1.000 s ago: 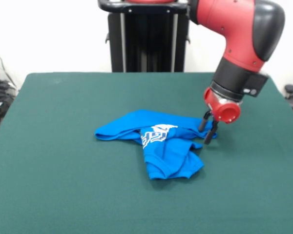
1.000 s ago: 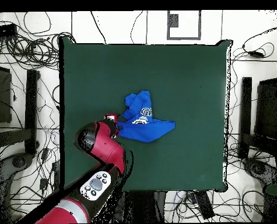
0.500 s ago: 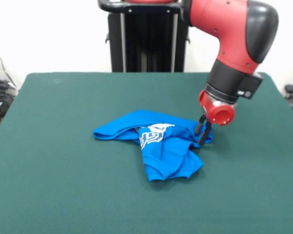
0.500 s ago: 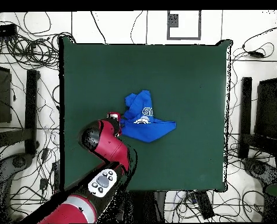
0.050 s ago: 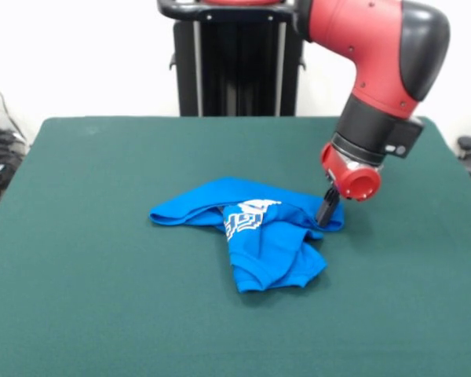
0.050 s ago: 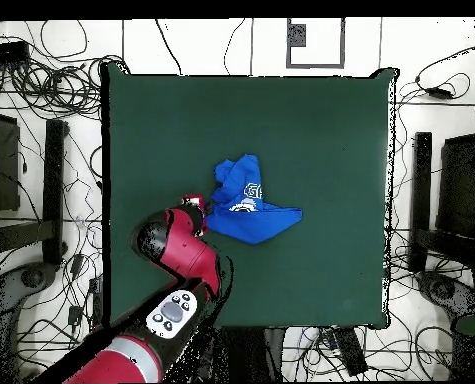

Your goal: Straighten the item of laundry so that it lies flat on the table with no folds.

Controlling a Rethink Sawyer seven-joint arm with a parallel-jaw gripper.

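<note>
- Item of laundry (image 5: 259,232): bright blue garment, crumpled, lying near the middle of the green surface (image 5: 102,290), a little toward the right side in the front view.
- Not flat. Several folds show; one lobe is doubled over toward the camera in the front view, with white lettering (image 5: 247,216) partly wrapped across a crease.
- Long axis, front view: runs roughly left to right, from a tapered tip at the left (image 5: 158,216) to the corner under the hand at the right. The folded lobe (image 5: 279,263) sticks out from the middle toward the near edge.
- Long axis, overhead view: the garment (image 6: 249,208) runs side to side, tapered tip pointing right (image 6: 295,213), bunched lobe toward the top of the picture. Well clear of all four edges of the surface (image 6: 321,120).
- Hand (image 5: 326,210): the two dark fingers are drawn together at the right corner of the garment, with blue cloth around the tips; reads as pinched closed on the fabric. Tips are down at cloth level.
- Overhead view: the hand (image 6: 193,207) meets the left end of the garment; the red arm (image 6: 181,250) covers the contact itself.
- Change against half a second ago: fingers then stood slightly apart at the same corner; now they show as one dark bar. Wrist sits a touch further right.
- Change against one second ago: fingers were clearly spread and just off the corner; the garment's left tip has shifted slightly left since then. Overall outline otherwise much the same.
</note>
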